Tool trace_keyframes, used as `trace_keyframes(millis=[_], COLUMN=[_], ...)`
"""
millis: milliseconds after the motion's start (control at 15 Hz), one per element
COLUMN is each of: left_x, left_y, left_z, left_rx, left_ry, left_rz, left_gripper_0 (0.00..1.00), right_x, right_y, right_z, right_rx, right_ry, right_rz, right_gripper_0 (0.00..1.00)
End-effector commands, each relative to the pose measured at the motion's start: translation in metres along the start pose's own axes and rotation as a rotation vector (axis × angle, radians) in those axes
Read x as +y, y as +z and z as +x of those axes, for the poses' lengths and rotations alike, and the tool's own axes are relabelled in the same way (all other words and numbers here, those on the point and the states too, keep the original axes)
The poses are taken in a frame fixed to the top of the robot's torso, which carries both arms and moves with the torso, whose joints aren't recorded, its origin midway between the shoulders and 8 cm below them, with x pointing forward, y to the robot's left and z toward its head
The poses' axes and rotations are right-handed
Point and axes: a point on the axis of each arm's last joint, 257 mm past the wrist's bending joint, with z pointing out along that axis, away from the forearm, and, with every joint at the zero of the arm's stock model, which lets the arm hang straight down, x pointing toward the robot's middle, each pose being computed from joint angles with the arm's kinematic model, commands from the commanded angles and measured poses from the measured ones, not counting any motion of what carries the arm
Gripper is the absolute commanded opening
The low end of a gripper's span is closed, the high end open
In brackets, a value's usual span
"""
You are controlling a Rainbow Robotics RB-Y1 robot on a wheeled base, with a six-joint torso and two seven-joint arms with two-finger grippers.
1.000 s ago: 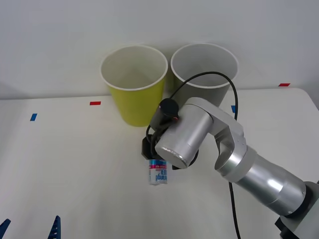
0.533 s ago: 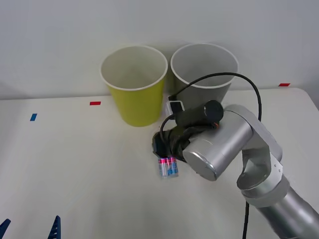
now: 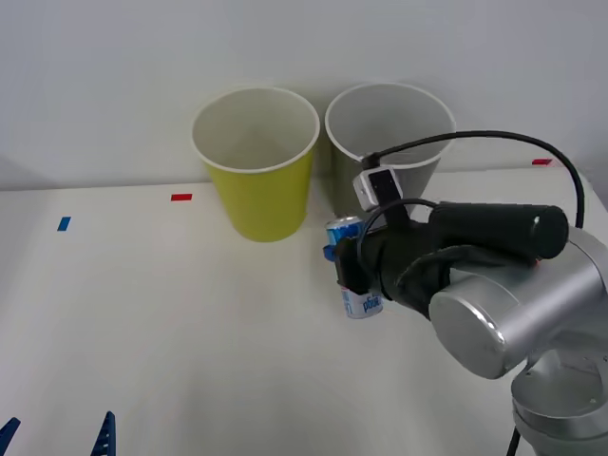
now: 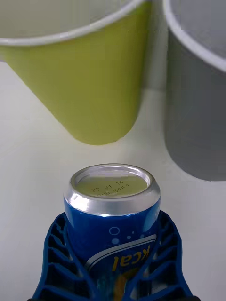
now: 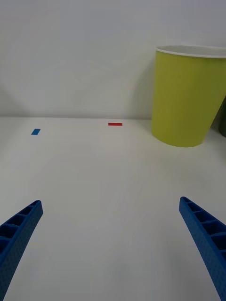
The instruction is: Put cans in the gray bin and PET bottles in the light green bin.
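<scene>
While we've got the can pinched and lifted, the biggest things to worry about are the two bins sitting side by side just beyond the right gripper (image 3: 348,267). The light green bin (image 3: 258,195) is ahead and off to its left, the gray bin (image 3: 418,171) is ahead and slightly to its right, and they stand so close that their rims almost touch. That's our main risk, I think: if we drift a bit left on the carry, the can drops into the green one, which is meant for PET bottles. Coming in too low is the other one, since the can or the wrist could clip the gray bin's white rim and shove or tip it.

Next down in size, the right arm's wrist and its black cable (image 3: 475,138) loop close above the gray bin's rim, so a snag there looks possible.

Then the gripper itself: its blue ribbed fingers (image 4: 59,254) are closed around the can (image 4: 112,214) on both sides, holding it off the table and tilted. It's slim and smooth, so a quick swing could let it slip.

Smallest worry: the left gripper (image 5: 110,225) sits spread wide open and holding nothing, well above the table (image 5: 103,178), well away from all this.
</scene>
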Motion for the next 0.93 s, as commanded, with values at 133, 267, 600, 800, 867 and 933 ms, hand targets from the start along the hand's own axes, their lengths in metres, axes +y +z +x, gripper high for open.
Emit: trace_keyframes(millis=[133,267,600,800,867,933], left_x=[0.000,0.000,0.000,0.000,0.000,0.000], left_y=[0.000,0.000,0.000,0.000,0.000,0.000], left_z=[0.000,0.000,0.000,0.000,0.000,0.000], left_rx=[0.000,0.000,0.000,0.000,0.000,0.000], left_ry=[0.000,0.000,0.000,0.000,0.000,0.000], left_rz=[0.000,0.000,0.000,0.000,0.000,0.000], left_gripper_0=[1.00,1.00,1.00,1.00,1.00,1.00], right_x=[-0.020,-0.027,-0.045,-0.052,-0.053,-0.053], right_y=[-0.022,-0.035,-0.061,-0.075,-0.078,-0.085], right_z=[-0.029,-0.042,-0.086,-0.118,-0.126,-0.138], right_rx=[-0.094,-0.141,-0.270,-0.358,-0.382,-0.416], right_ry=[-0.008,-0.011,0.010,0.029,0.034,0.032], right_rz=[0.049,0.075,0.156,0.200,0.206,0.219], right_gripper_0=[0.00,0.00,0.00,0.00,0.00,0.00])
